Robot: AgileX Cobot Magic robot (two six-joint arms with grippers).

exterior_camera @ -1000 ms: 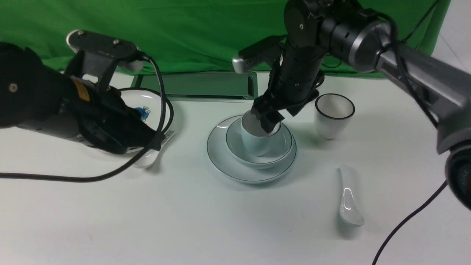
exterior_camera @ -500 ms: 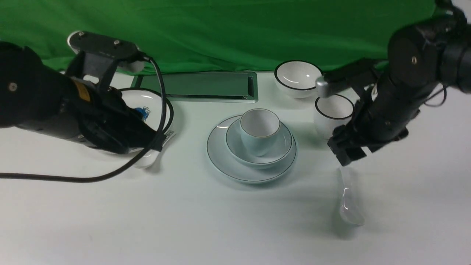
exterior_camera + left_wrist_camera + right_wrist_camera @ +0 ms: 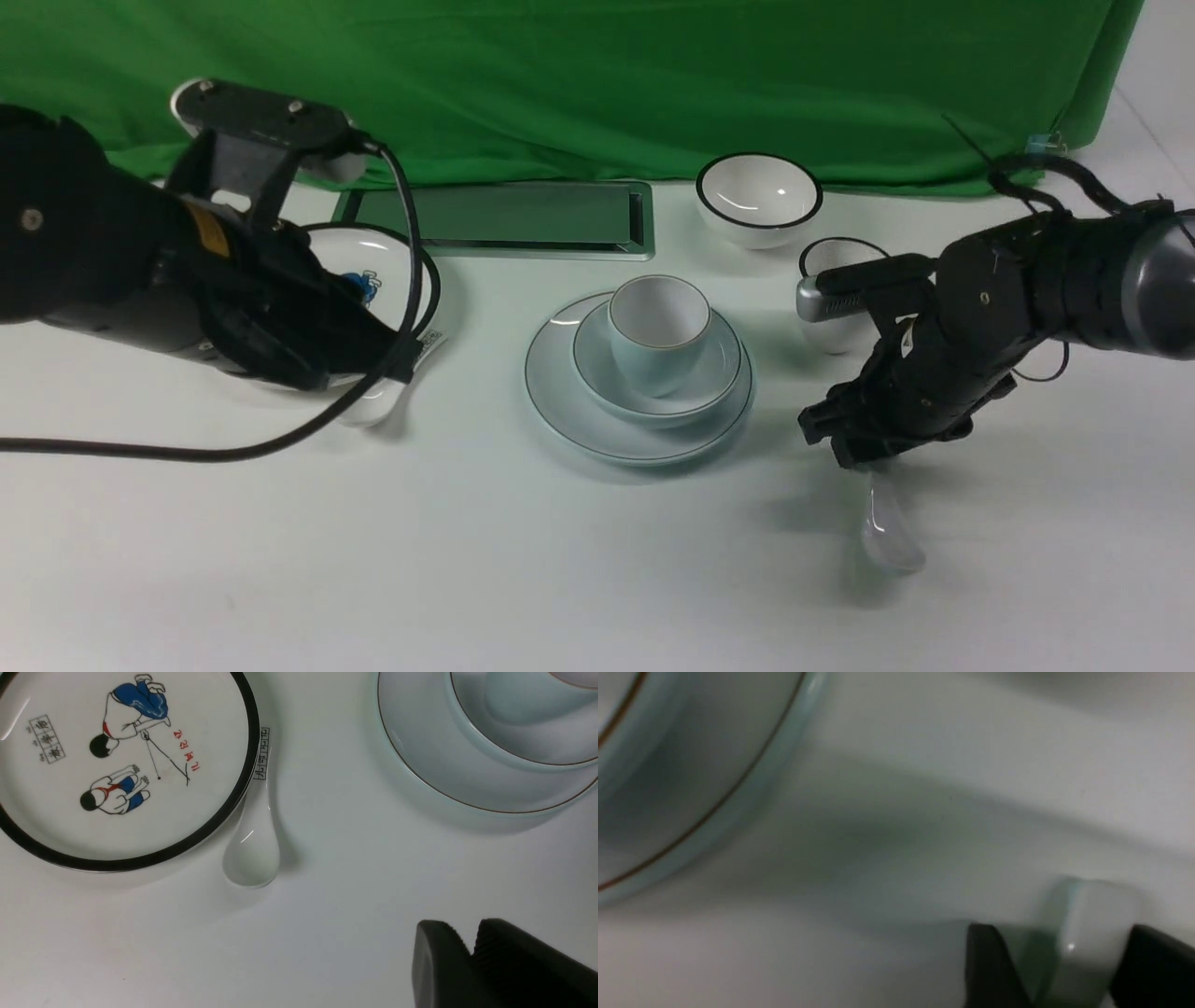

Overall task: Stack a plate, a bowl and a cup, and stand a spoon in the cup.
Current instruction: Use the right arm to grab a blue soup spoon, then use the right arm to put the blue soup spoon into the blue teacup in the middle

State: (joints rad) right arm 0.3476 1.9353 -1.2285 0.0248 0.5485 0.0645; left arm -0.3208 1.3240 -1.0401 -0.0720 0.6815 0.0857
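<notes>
The pale blue-green plate [image 3: 560, 401] lies at the table's middle with the bowl [image 3: 719, 373] on it and the cup [image 3: 658, 331] upright in the bowl. The plain white spoon [image 3: 887, 527] lies flat at the front right. My right gripper [image 3: 854, 453] is low over the spoon's handle end, open. In the right wrist view the handle [image 3: 1083, 933] sits between the two spread fingers [image 3: 990, 966] of that gripper [image 3: 1069, 970], with the plate's rim [image 3: 691, 788] beyond. My left gripper [image 3: 469, 947] is shut and empty, left of the plate [image 3: 420, 765].
A white plate with black rim and cartoon figures [image 3: 373, 271] lies under my left arm, with a labelled spoon [image 3: 373, 406] at its edge. A black-rimmed white bowl [image 3: 758, 198] and black-rimmed white cup [image 3: 836, 327] stand behind my right gripper. A green rectangular tray lies at the back.
My right gripper has left the cup standing in the bowl, swung right and come down over the plain spoon's handle. The left arm has not moved.
</notes>
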